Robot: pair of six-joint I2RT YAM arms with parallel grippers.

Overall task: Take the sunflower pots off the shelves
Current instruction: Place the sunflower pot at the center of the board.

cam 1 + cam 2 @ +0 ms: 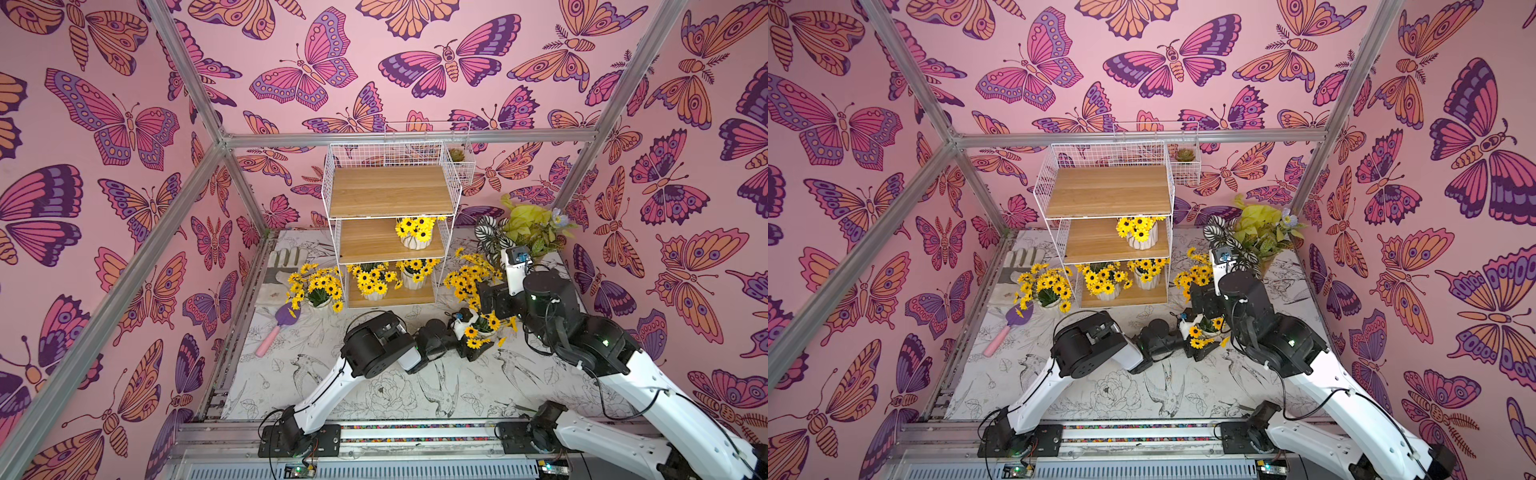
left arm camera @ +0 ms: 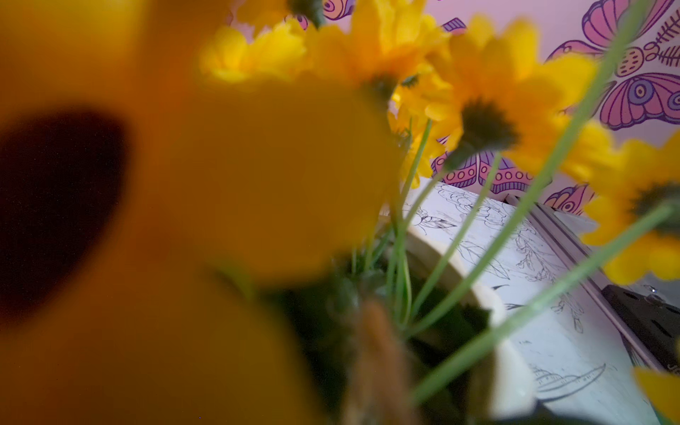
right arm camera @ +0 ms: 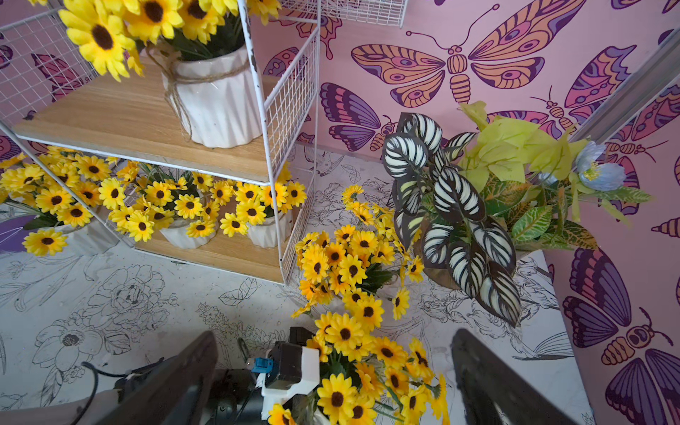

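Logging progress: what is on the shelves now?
On the shelves, the top board is bare; one sunflower pot stands on the middle board, two sunflower pots on the bottom board. Upper boards hide the lower boards' rear parts.

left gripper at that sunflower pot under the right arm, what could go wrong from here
1. The left gripper is at a sunflower pot with the open right gripper just over both; the arms could collide.
2. A second pot stands close beside it on the table, so the two could snag and tip.
3. Yellow petals fill the left wrist view, so its grip cannot be checked.
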